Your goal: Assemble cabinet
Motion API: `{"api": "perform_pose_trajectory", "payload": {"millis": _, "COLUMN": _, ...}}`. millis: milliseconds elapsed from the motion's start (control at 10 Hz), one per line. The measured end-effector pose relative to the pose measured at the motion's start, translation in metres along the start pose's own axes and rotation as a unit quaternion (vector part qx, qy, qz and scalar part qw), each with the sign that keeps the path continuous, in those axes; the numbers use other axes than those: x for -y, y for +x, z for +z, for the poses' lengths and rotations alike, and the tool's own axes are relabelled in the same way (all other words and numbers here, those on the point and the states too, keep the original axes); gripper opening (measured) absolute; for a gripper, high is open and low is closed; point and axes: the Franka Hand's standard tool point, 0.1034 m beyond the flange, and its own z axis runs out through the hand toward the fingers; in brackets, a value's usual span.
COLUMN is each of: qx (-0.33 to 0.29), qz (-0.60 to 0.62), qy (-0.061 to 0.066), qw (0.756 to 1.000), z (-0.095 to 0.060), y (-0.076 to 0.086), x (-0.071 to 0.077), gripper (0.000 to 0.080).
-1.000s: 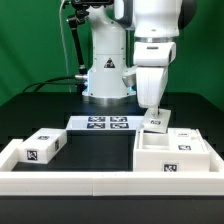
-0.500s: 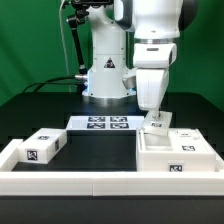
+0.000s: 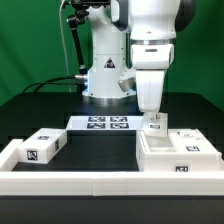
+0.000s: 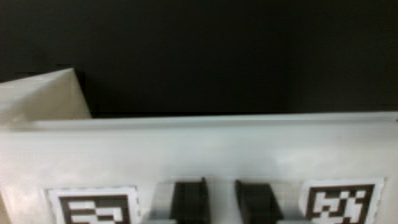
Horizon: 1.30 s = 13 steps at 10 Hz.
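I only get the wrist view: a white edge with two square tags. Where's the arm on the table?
Observer: The gripper points straight down at the back of the white cabinet box, on the exterior view's right.
Visitor: Any other pieces around?
Observer: One blocky tagged part lies apart, on the exterior view's left.
Visitor: Anything between them?
Observer: Farther back, the marker board lies flat before the robot base.
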Motion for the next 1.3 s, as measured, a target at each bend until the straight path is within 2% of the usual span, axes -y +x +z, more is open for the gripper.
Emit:
{"api": "perform_pose_trajectory", "payload": {"millis": 200, "qx": 0.0, "qz": -0.036, "qy": 0.0, "qw": 0.999, "z": 0.0, "y": -0.003, "x": -0.001, "gripper": 0.007}}
{"api": "perform_pose_trajectory", "payload": {"millis": 700, "qx": 0.0, "qz": -0.038, "qy": 0.0, "qw": 0.999, "z": 0.0, "y": -0.002, "x": -0.001, "gripper": 0.007}}
{"api": "perform_pose_trajectory", "payload": {"millis": 1200, "qx": -0.011, "qz": -0.029, "qy": -0.016, "qw": 0.999, "z": -0.001, "y": 0.002, "x": -0.049, "gripper": 0.007}}
{"api": "perform_pose_trajectory", "payload": {"millis": 1300, "qx": -0.011, "qz": -0.028, "qy": -0.015, "qw": 0.999, "z": -0.001, "y": 0.003, "x": -0.057, "gripper": 0.0071}}
